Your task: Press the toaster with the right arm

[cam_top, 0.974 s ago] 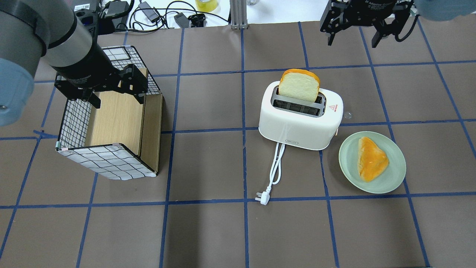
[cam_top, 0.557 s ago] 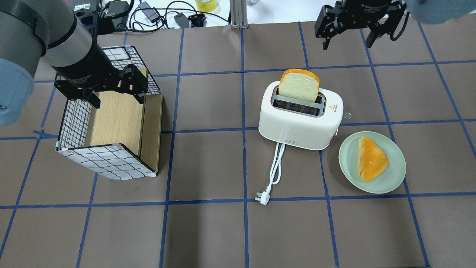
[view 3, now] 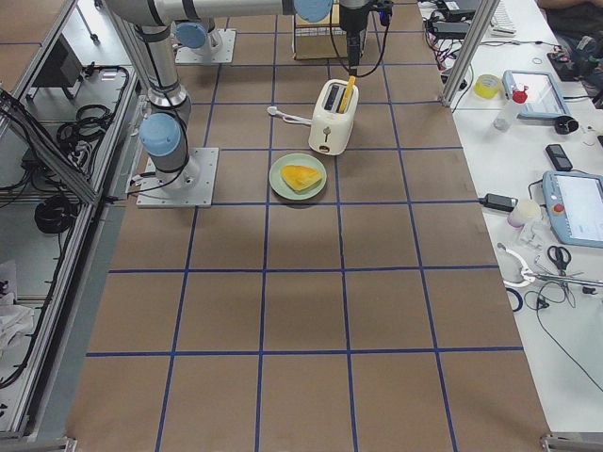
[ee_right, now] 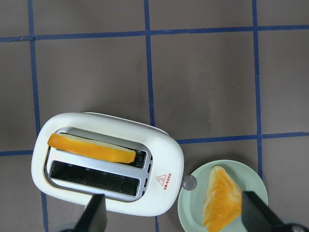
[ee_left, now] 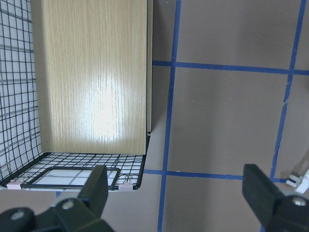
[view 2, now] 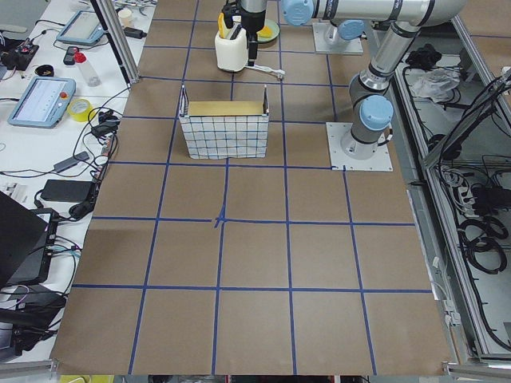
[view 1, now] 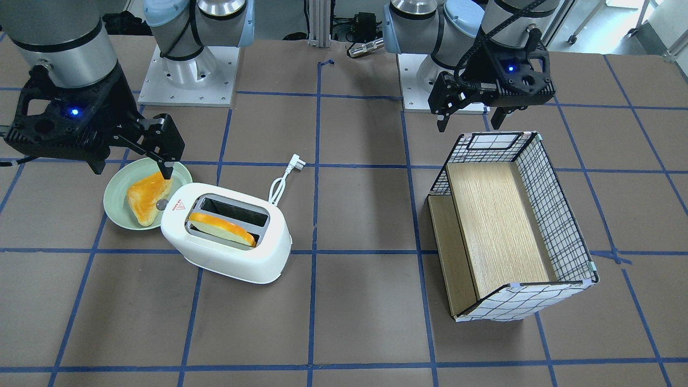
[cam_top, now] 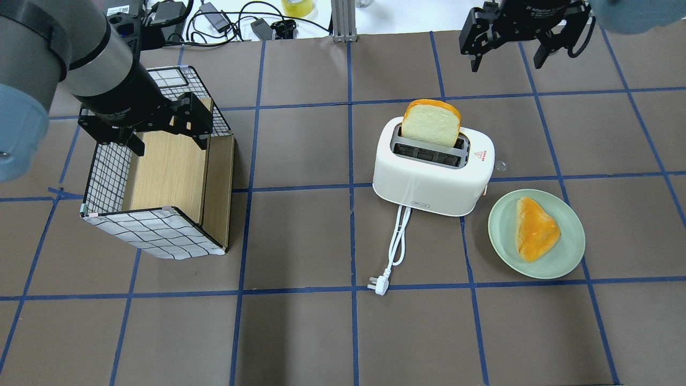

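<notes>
1. Overhead exterior view: a large basket (cam_top: 155,236) sits below the left gripper (cam_top: 170,145), whose fingers are apart.
2. The white toaster (cam_top: 433,177) stands mid-table, just beside a green plate (cam_top: 496,230).
3. The right gripper (cam_top: 506,64), fingers apart, hovers high above the toaster. An off-centre push could tip it.
4. Its small round button (ee_right: 189,183) is easily missed.
5. The red warning sticker (ee_right: 164,181) is unreadable. Print on the right gripper begins "2F Adaptive".

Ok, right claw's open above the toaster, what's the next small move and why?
Probably lower the right claw toward the toaster end beside the green plate. It hangs open, high and touching nothing, and the round grey button on that end shows between its fingers in the wrist view.
</notes>
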